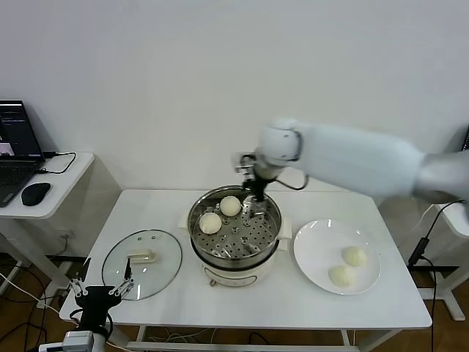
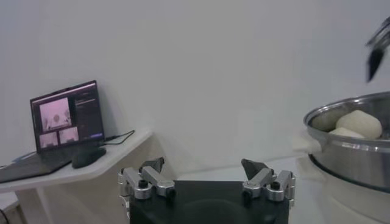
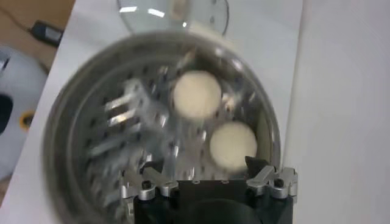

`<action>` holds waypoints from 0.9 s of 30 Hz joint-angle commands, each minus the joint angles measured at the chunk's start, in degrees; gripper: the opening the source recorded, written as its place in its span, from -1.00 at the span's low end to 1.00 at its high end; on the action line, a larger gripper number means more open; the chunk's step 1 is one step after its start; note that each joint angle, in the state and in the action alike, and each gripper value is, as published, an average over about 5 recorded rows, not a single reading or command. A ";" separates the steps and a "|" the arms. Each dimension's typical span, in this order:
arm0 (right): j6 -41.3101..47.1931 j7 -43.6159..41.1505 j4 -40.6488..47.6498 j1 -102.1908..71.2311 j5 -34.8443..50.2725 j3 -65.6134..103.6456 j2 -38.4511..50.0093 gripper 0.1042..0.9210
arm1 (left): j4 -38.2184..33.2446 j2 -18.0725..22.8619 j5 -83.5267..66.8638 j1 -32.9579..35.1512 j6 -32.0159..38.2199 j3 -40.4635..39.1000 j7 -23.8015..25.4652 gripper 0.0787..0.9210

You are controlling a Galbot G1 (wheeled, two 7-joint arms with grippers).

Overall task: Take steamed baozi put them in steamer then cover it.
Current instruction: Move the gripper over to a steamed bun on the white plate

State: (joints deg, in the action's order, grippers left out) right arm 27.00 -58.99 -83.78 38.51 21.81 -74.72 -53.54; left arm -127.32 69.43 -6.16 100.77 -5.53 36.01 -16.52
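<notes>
From the head view, the steamer [image 1: 236,236] stands in the middle of the white table [image 1: 256,308], its steel pot on a cream base. Two buns [image 1: 220,214] lie on the holed tray, side by side at the pot's far left part. The right gripper [image 1: 253,203] hangs over the pot's far rim, just beside the farther bun, and holds nothing. To the right of the steamer a white plate [image 1: 311,246] carries two more buns [image 1: 347,265]. To the left, the glass lid [image 1: 142,264] lies flat on the table, handle up, apart from the pot. The left gripper [image 1: 102,288] waits high over the table's near left corner, its fingers apart. A laptop [image 1: 16,150] and a mouse [image 1: 35,193] sit on a side desk at far left.

The left wrist view shows what the head view leaves small: the left gripper [image 2: 207,176] with its two fingers spread wide and nothing between them. Past it, the pot's rim [image 2: 350,143] shows with both buns peeking above it, and the laptop's lit screen [image 2: 66,115].

The right wrist view looks straight down into the pot. The right gripper's fingers [image 3: 268,178] are spread, empty, above the tray, with one bun [image 3: 232,145] between and just beyond them and the other [image 3: 197,94] farther off. The lid's edge [image 3: 173,12] shows beyond the pot.
</notes>
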 commanded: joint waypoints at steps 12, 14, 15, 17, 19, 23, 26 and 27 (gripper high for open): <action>-7.95 -1.96 -13.01 -21.91 -24.62 15.51 33.86 0.76 | 0.05 1.23 1.80 0.35 -0.03 -1.68 0.14 0.77; -7.67 -1.24 -12.83 -29.09 -26.41 21.12 34.68 0.76 | 0.09 1.43 1.97 0.49 -0.04 -1.67 0.16 0.77; -7.58 -1.00 -12.75 -32.76 -27.14 23.82 35.05 0.76 | 0.12 1.50 2.02 0.55 -0.04 -1.62 0.17 0.77; -7.81 -0.84 -12.32 -39.83 -28.56 29.32 35.57 0.76 | 0.24 1.65 2.07 0.65 -0.04 -1.43 0.20 0.77; -8.35 -0.85 -11.59 -45.32 -29.75 34.13 35.61 0.76 | 0.38 1.76 2.09 0.77 -0.04 -1.22 0.24 0.77; -9.51 -1.04 -9.36 -52.53 -31.46 40.72 34.19 0.76 | 0.77 1.87 2.20 1.04 -0.04 -0.88 0.31 0.77; -9.85 -1.06 -7.99 -55.35 -31.87 42.70 32.57 0.76 | 0.98 1.97 2.32 1.21 -0.04 -0.71 0.32 0.77; -9.90 -1.04 -7.65 -55.96 -32.01 43.04 32.06 0.76 | 0.99 2.01 2.35 1.28 -0.04 -0.64 0.32 0.77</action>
State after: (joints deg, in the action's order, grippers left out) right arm 18.41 -60.57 -92.93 0.73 -5.10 -45.86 -22.85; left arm -126.53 71.27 -3.96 101.90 -5.54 35.23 -16.23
